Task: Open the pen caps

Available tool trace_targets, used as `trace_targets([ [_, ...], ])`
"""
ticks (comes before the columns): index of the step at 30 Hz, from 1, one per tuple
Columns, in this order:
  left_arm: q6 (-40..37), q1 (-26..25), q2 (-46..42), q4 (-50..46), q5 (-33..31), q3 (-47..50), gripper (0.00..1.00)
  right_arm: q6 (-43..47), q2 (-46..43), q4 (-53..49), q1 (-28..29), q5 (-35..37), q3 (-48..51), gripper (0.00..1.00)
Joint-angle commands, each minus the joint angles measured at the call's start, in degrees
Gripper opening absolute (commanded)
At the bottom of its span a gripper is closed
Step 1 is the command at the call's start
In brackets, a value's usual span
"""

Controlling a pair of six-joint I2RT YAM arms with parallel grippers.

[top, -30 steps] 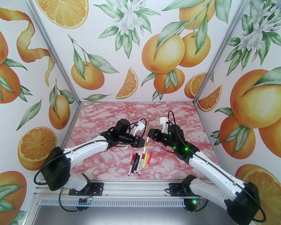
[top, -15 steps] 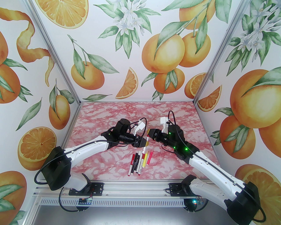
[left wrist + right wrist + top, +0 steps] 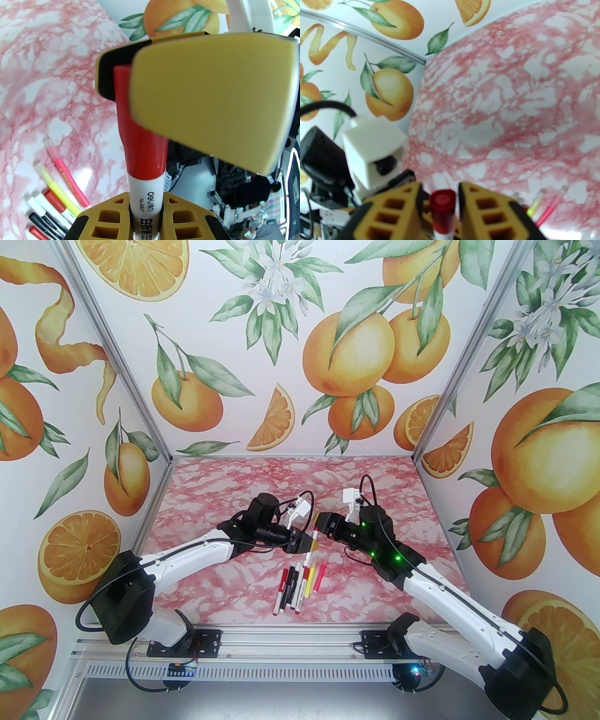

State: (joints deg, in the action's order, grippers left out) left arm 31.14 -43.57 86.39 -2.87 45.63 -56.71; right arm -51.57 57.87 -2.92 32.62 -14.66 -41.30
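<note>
Under both tools lies the pink-marbled table top (image 3: 225,483). The left gripper (image 3: 146,204) is clamped narrow on the white barrel of a slim marker pen (image 3: 145,196) and holds it clear of the table. The pen's tapered red plastic cap (image 3: 140,131) juts out past the fingertips. The right gripper (image 3: 441,187) meets it head-on with the cap between its yellow pads (image 3: 211,105). From the right wrist, though, a sliver of gap shows on either side, so the jaws look narrowly parted rather than biting.

To do this well, I judge the right gripper should close firmly on the cap alone, clear of the white barrel. It should then draw straight back along the pen's axis while the left holds firm. A slanted pull could jam the cap or twist the barrel loose.

The other slim markers (image 3: 300,584) lie in a row on the table just below the left gripper.
</note>
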Motion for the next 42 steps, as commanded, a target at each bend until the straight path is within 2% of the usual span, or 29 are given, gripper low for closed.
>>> trace_targets([
  [1,-0.79,-0.32,-0.25,1.19,0.43,0.37,0.12,-0.53,0.45,2.42,0.52,-1.55,0.31,0.37],
  [9,-1.07,-0.38,-0.43,0.95,0.42,0.37,0.11,-0.5,1.96,2.04,1.1,-1.61,0.07,0.35],
  [14,-1.37,-0.43,-0.52,0.6,0.25,0.62,0.11,-0.72,1.5,2.13,1.15,-0.41,0.34,0.22],
  [21,-3.21,-1.33,1.03,-2.64,-0.36,0.45,0.06,-0.38,0.77,2.02,1.13,2.22,0.34,0.09],
  [25,-3.63,-2.39,0.45,-2.48,0.26,0.98,0.03,0.65,-0.55,0.95,0.91,5.79,0.43,0.08],
  [33,-6.21,-4.64,0.62,-5.3,-0.21,0.37,0.0,0.33,-1.57,0.29,-0.96,7.84,-0.47,0.06],
  [42,-5.83,-6.14,0.52,-4.52,-0.1,0.68,0.0,1.03,-2.84,0.52,-6.99,7.16,-2.11,0.04],
])
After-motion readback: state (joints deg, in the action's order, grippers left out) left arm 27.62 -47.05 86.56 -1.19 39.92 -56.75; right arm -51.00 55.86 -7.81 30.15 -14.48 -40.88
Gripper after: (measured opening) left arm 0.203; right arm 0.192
